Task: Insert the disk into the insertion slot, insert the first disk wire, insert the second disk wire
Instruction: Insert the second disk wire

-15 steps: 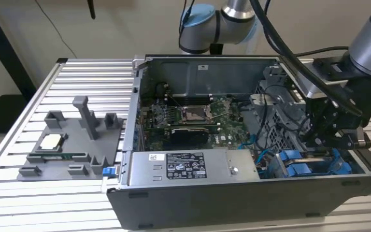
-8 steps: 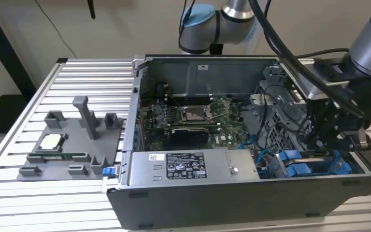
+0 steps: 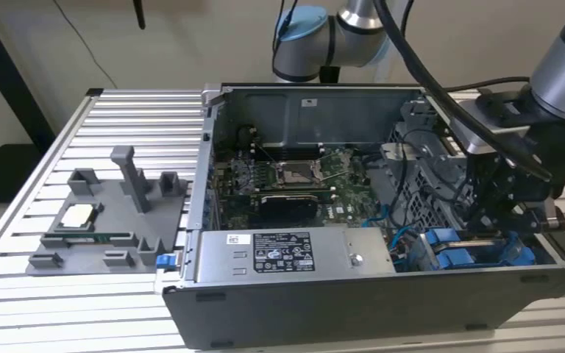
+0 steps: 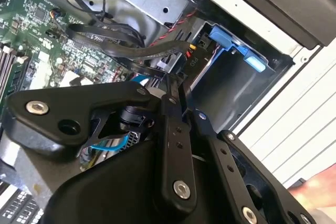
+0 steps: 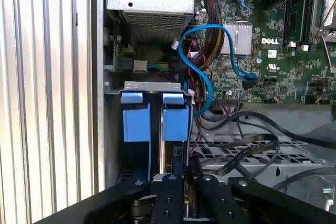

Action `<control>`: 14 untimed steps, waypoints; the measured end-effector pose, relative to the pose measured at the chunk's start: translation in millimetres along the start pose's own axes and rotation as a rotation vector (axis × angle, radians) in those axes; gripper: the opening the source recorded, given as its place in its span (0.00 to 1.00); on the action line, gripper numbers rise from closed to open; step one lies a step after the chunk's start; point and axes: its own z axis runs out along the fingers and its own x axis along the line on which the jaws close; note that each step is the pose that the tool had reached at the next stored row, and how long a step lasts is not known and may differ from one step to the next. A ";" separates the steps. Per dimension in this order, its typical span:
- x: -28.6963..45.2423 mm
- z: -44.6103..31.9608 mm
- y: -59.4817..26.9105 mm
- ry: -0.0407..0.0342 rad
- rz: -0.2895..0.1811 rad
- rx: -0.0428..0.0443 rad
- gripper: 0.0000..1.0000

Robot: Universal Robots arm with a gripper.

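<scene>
Gripper [image 5: 181,170] is down inside the open computer case [image 3: 361,301], at the exterior view's right end. Fingers [image 5: 169,198] are drawn together, tips slightly apart. Can't tell if anything is pinched between them; something small and black sits right at the tips.

Tips are just above the disk [image 5: 176,123]. Its blue carrier is seated in the insertion slot [image 5: 299,153], on the motherboard side of a second blue carrier [image 5: 136,121] next to it. The drive body is hidden, only the carrier tabs show.

Black cables [image 5: 247,148] loop across the perforated bay wall, close to the fingers. A blue data cable [image 5: 210,59] arcs from beside the carriers to the motherboard [image 3: 293,176]. Can't see a plug on the drive end.

Power supply box [image 3: 293,254] lies along the case's near edge. A grey fixture tray [image 3: 106,220] sits well apart, on the slatted table [image 3: 27,301] at the exterior view's left.
</scene>
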 end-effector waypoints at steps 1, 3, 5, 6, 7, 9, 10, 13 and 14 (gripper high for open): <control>0.0 0.3 0.0 -0.0001 0.000 0.0000 0.16; 0.1 1.0 0.0 -0.0002 0.001 0.0001 0.16; 0.1 1.6 -0.1 -0.0001 0.001 0.0001 0.16; 0.2 1.9 -0.4 -0.0001 0.001 0.0001 0.16; 0.2 2.2 -0.9 -0.0001 0.000 0.0000 0.16; 0.2 2.9 -1.5 -0.0003 0.001 0.0001 0.16; 0.3 3.2 -1.8 -0.0002 0.001 0.0000 0.16; 0.4 4.8 -1.9 -0.0002 0.001 0.0000 0.16; 0.5 5.7 -2.0 0.0003 0.001 0.0001 0.16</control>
